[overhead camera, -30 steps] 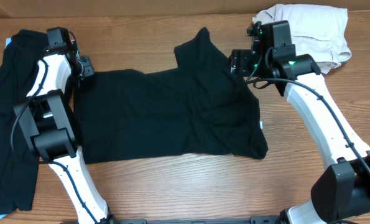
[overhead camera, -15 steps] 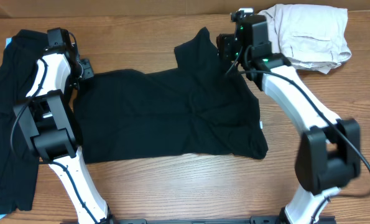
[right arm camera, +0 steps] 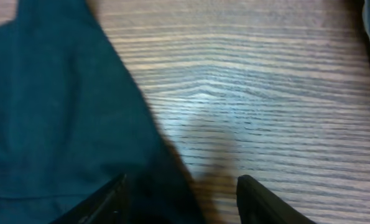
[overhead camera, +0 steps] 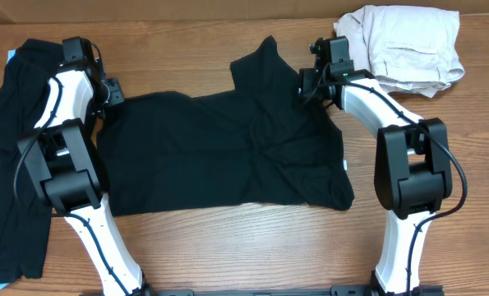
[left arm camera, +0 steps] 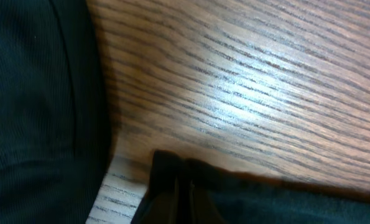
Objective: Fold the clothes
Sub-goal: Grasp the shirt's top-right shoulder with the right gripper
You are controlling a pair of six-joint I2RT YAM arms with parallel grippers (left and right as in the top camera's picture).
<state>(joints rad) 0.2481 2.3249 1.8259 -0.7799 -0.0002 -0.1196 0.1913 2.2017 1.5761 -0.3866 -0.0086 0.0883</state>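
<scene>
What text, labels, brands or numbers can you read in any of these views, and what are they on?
No text can be read in any view.
On the black T-shirt, the small white tag at its right edge is too small to read.
The beige clothes and the wooden table show no print.

The table was pale wood with dark, streaky grain and a soft sheen, catching light just ahead of the left gripper. The T-shirt was matt black cloth, gently creased. Black fabric beside that gripper showed a fine rib. The left arm and right arm wore smooth, glossy white plastic shells. The right gripper had 2 matt black fingers. Beyond it lay rumpled beige woven cloth.
</scene>
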